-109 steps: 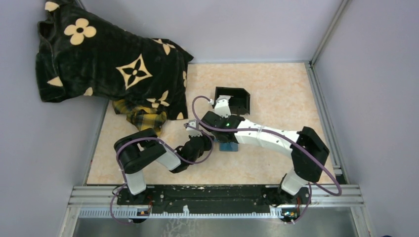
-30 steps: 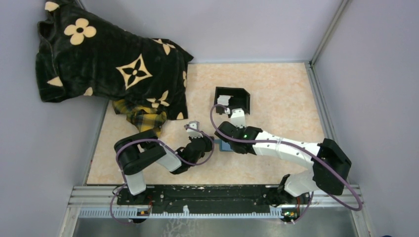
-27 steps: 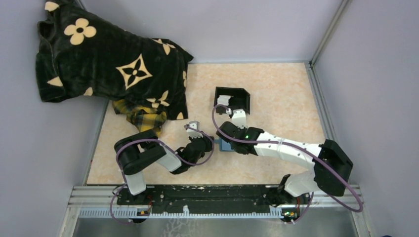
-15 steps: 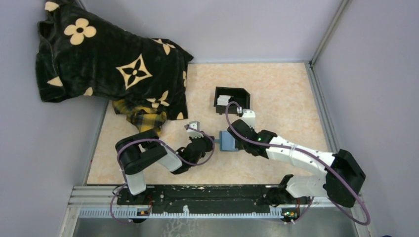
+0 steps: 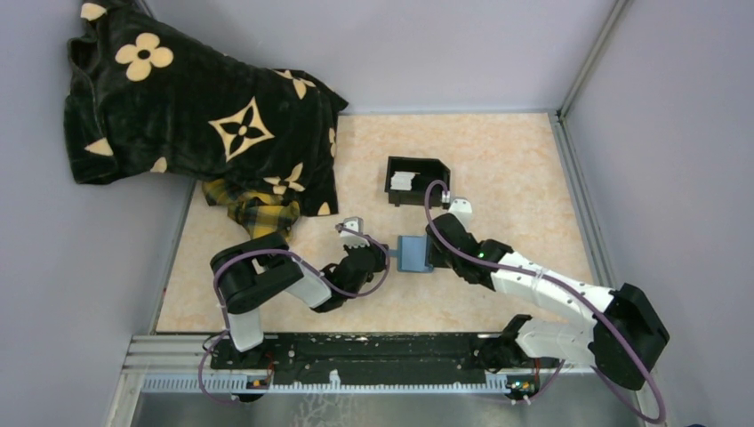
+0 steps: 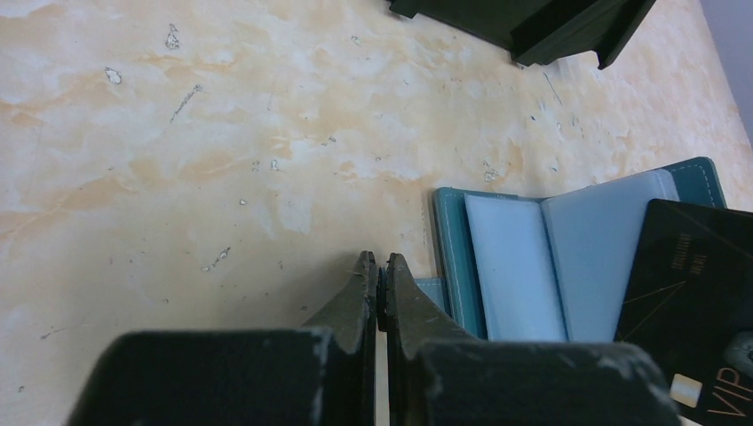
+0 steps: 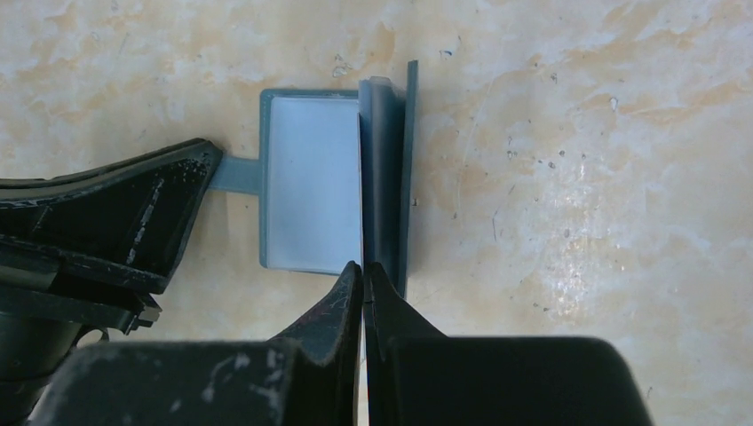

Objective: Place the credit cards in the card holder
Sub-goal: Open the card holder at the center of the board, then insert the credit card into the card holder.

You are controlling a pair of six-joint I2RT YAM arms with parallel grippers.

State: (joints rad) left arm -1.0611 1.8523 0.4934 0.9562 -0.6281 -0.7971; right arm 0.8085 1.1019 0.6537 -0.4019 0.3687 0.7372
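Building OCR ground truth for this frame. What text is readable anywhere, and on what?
"VIP": gold letters at the lower corner of the black card, which overlaps the open card holder in the left wrist view.
Small gold print higher on the same card: too small to read.
Top and right wrist views: no text visible.
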